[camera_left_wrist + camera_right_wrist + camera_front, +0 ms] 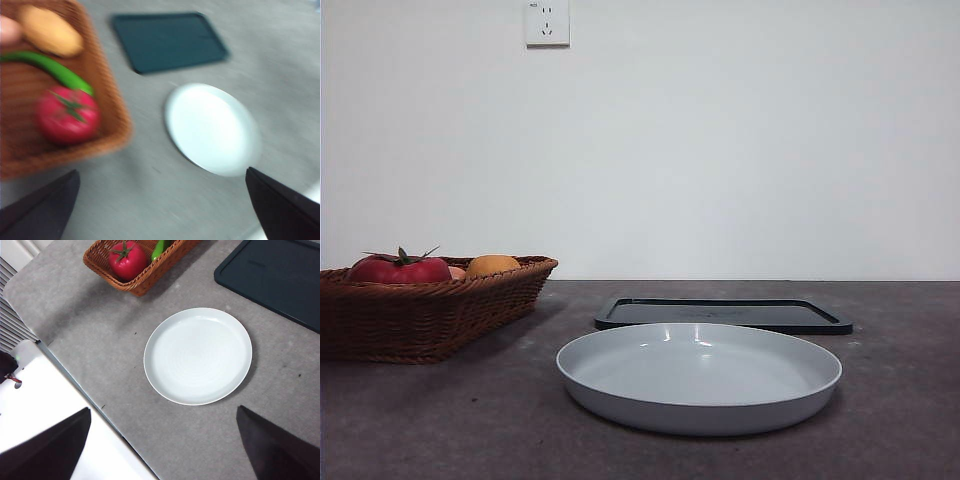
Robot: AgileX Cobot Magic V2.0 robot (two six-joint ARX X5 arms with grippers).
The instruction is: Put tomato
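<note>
We see the glossy round red tomato [127, 260] lying in the brown woven wicker basket [145, 281], beside the round white plate [198, 356] on the grey counter [90, 325]. Both grippers hover high above, left gripper [160, 200] and right gripper [162, 440], jaws spread wide and holding nothing.

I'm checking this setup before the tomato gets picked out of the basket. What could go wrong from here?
1. The tomato lies low in the wicker basket close to its wall, so a jaw could catch the rim.
2. A green vegetable lies against the tomato and may get grabbed or dragged along.
3. The left gripper, open, gives a blurred view, so aiming may be off.
</note>
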